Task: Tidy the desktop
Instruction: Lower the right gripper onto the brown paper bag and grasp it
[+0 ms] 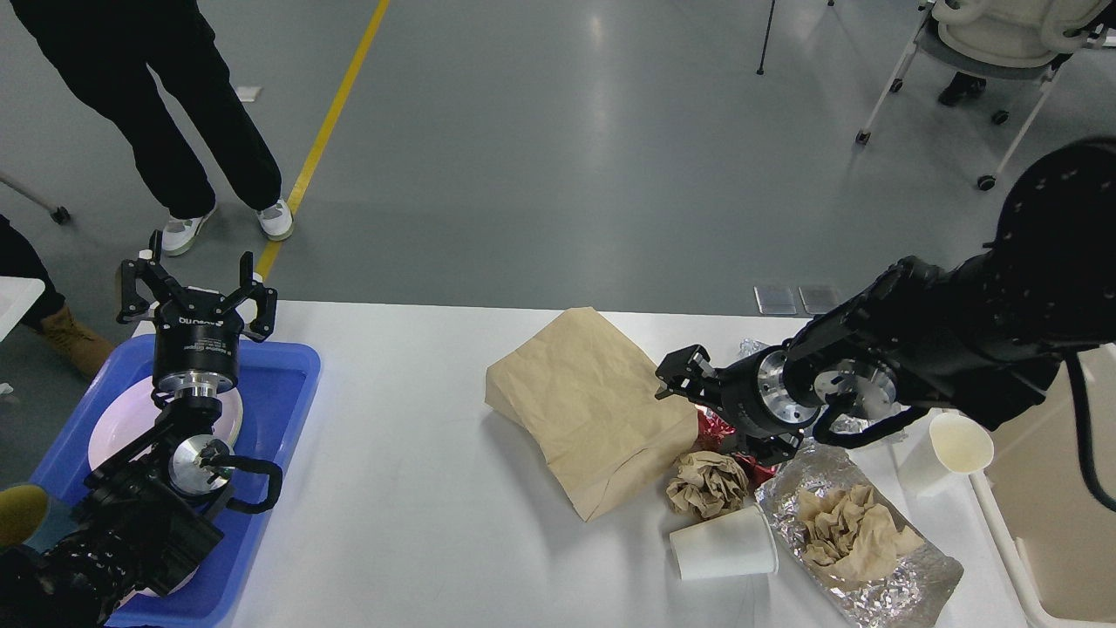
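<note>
The white desktop [410,471] holds litter on its right half: a brown paper bag [593,406], a red foil wrapper [713,429], a crumpled brown paper ball [706,482], a white paper cup [724,549] on its side, a foil sheet with crumpled paper [859,532], and an upright white cup [959,445]. My right gripper [719,410] is well above the red wrapper, at the bag's right edge, with jaws spread and nothing seen held. My left gripper [196,283] is open and empty, raised above the blue tray [288,384].
A white plate [109,427] lies in the blue tray at the far left. A cream bin [1037,506] stands at the right edge, partly hidden by my right arm. A second foil sheet [751,349] peeks out behind that arm. People stand beyond the table's far left.
</note>
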